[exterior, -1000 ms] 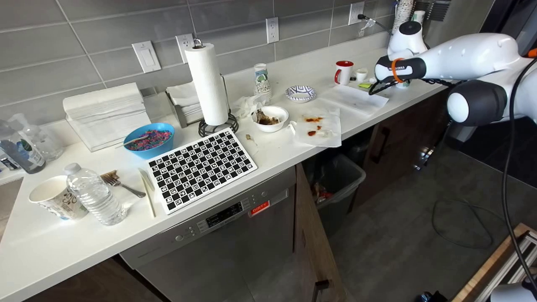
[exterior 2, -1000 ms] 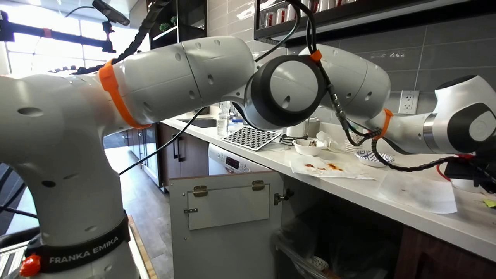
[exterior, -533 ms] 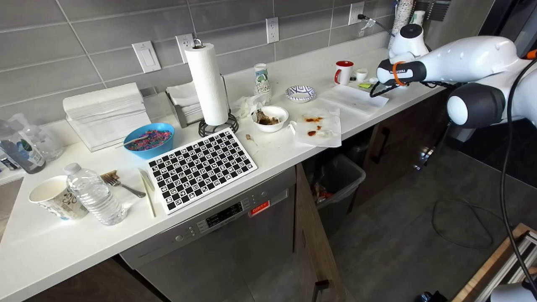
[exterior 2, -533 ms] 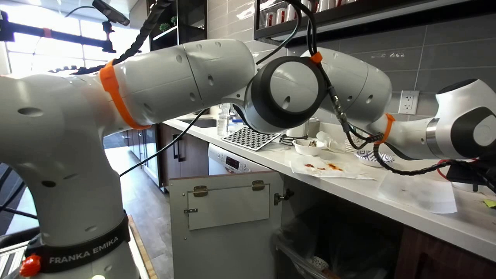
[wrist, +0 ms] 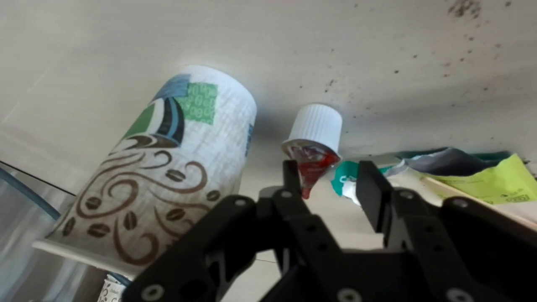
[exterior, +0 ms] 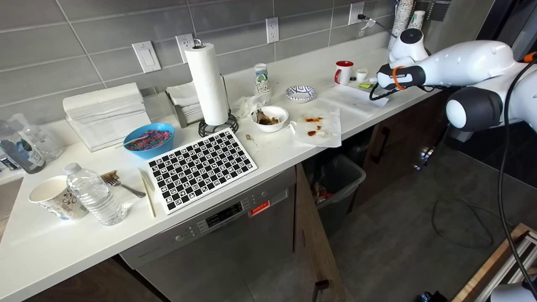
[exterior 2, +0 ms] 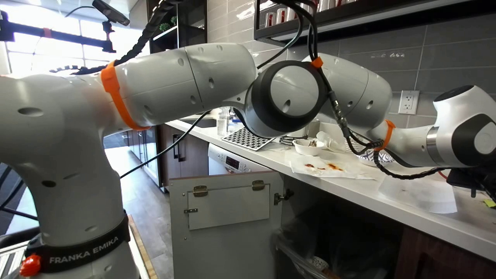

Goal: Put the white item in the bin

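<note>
Examining the white item (wrist: 317, 126) at close range in the wrist view, I find a small ribbed cup on the counter (wrist: 293, 42), with a shiny, partly red lid (wrist: 314, 165) tapering to a point. Whether it stands or lies on its side, I cannot tell. My pincer (wrist: 330, 178) is parted to a moderate width, a clear gap showing between its fingers (wrist: 369, 180); the body of the item is beyond their tips, outside the grip. The lid runs behind one fingertip; contact cannot be confirmed.

Close beside the item on one side is a large paper cup (wrist: 168, 167) printed with brown swirls and coffee beans. To its other side, a green and white scrap (wrist: 345, 176) shows between my fingers, and a lime-green packet (wrist: 499, 180) is near that.

Further out, in an exterior view, a red and white mug (exterior: 345, 75) stands upright with a small white cup (exterior: 361, 76) just beside it. Next along the counter come a pale sheet of paper (exterior: 352, 98), a patterned bowl (exterior: 300, 93), a stained sheet (exterior: 321, 134) and a white bowl (exterior: 275, 126) containing brown remains.

The bin (exterior: 337, 212), dark grey with a liner, stands below counter level beside a swung-out cabinet door (exterior: 314, 235) and contains scraps (exterior: 323, 195), some red. Item and bin are well apart. My arm (exterior: 465, 58) extends over the counter in both exterior views.
</note>
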